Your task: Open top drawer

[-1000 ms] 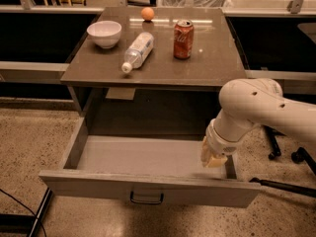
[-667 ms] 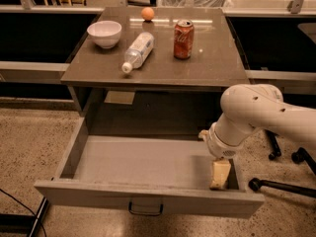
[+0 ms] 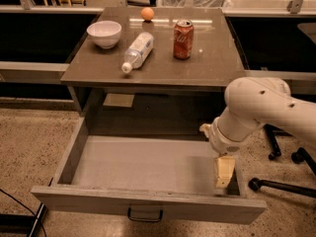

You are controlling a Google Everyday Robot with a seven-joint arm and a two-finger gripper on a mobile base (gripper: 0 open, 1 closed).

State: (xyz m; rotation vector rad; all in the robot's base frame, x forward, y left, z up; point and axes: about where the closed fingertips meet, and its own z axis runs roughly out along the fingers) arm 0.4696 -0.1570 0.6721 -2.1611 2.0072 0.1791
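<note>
The top drawer (image 3: 143, 206) stands drawn far out from under a gray table (image 3: 207, 70), over speckled floor. On the tabletop sit a white bowl (image 3: 104, 33), a plastic bottle (image 3: 138, 51) lying on its side, a red soda can (image 3: 183, 32) and an orange (image 3: 147, 14) at the back edge. Chair casters (image 3: 297, 156) stand to the right.

The drawer is plain gray inside, its wide front bearing a small black loop handle (image 3: 145, 215) at the centre.

The white arm (image 3: 256, 107) reaches in from the right. Its gripper (image 3: 224, 172) points down inside the drawer's front right corner, just behind the front panel and well to the right of the handle. It is open.
</note>
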